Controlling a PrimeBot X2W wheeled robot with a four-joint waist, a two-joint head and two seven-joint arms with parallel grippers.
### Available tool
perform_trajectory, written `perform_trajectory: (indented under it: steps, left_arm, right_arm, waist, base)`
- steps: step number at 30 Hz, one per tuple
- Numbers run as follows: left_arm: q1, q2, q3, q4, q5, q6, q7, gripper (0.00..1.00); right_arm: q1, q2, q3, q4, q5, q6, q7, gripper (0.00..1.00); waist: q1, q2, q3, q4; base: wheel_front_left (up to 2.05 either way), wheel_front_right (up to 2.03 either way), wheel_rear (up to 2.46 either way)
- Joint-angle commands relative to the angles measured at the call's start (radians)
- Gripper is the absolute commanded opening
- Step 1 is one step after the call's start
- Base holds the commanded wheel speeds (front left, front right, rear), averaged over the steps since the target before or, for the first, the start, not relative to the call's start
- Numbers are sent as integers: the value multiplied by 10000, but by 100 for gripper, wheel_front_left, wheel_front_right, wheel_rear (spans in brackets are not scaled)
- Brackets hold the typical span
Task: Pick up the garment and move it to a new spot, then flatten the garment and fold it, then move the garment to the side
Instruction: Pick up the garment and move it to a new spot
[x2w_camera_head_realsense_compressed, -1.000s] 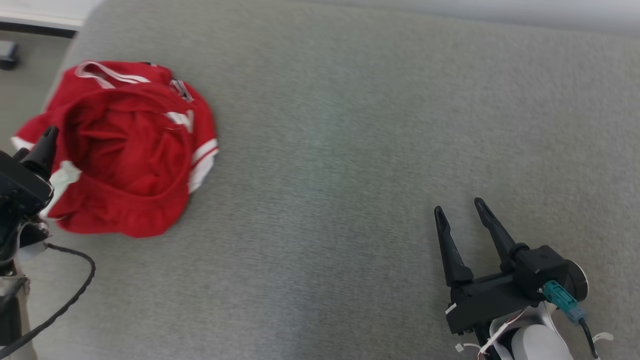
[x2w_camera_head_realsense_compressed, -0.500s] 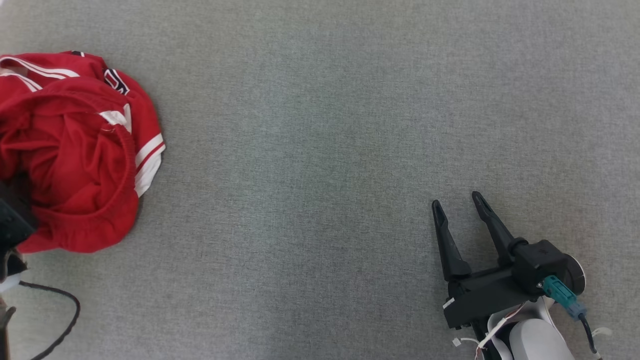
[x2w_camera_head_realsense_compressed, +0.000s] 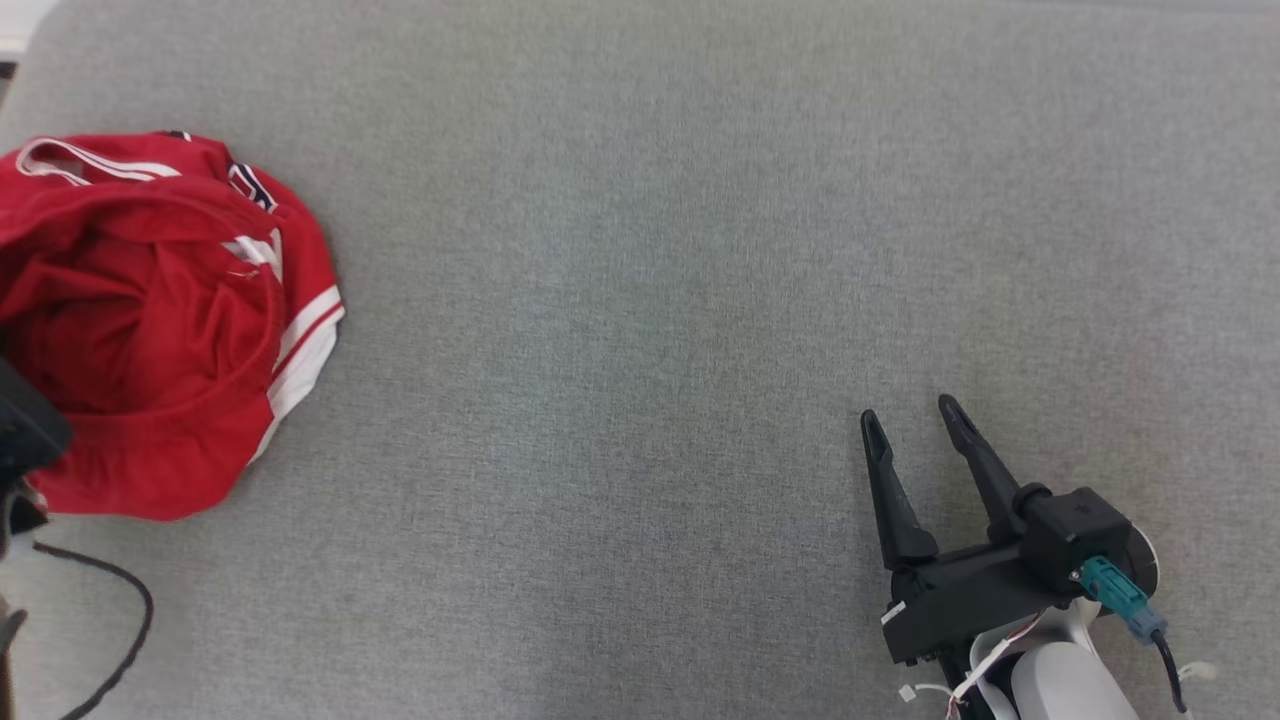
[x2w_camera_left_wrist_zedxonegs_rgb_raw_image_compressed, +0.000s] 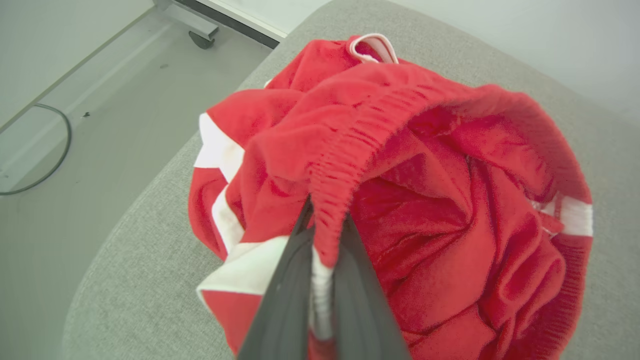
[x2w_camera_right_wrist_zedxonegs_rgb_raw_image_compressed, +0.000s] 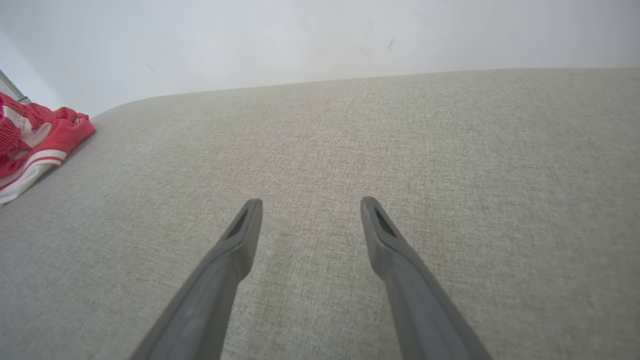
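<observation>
Red garment with white stripes (x2w_camera_head_realsense_compressed: 170, 330), soft, light and floppy by its look, lies bunched at nine o'clock in the head view on the grey cloth-covered cushion (x2w_camera_head_realsense_compressed: 640, 250). Its waist opening faces up and it has no clear long axis. The right tool (x2w_camera_head_realsense_compressed: 907, 410) gapes empty at five o'clock.

Left wrist view: the left tool (x2w_camera_left_wrist_zedxonegs_rgb_raw_image_compressed: 325, 220) is clamped on the ribbed waistband (x2w_camera_left_wrist_zedxonegs_rgb_raw_image_compressed: 350, 145), a sound hold.

Right wrist view: the garment lies at nine o'clock.

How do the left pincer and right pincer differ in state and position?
The left pincer is shut on the red garment; the right pincer is open, holding nothing. The left pincer pinches the waistband; the right pincer is over grey cushion, apart from the garment. Both have dark fingers.
</observation>
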Motion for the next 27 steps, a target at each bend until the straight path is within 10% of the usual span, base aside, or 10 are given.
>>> perform_trajectory:
  steps: [1, 12, 27]
  left_arm:
    - [-122, 101, 48, -135, 11, -52, -102, 0]
    - [-932, 411, -262, -1275, 79, -816, -869, 0]
    - [-2686, -1008, -892, -1997, -1182, -1221, -910, 0]
  right_arm:
    - [53, -11, 40, 65, 153, -18, -85, 100]
    - [455, -11, 41, 748, 814, -18, -530, 100]
    - [1274, -7, -211, 1336, 1409, -18, -893, 100]
  waist:
    - [0, 0, -360, 63]
    - [0, 0, -1979, -103]
    - [0, 0, -3524, -1605]
  base:
    - [0, 0, 0]
    - [0, 0, 0]
    - [0, 0, 0]
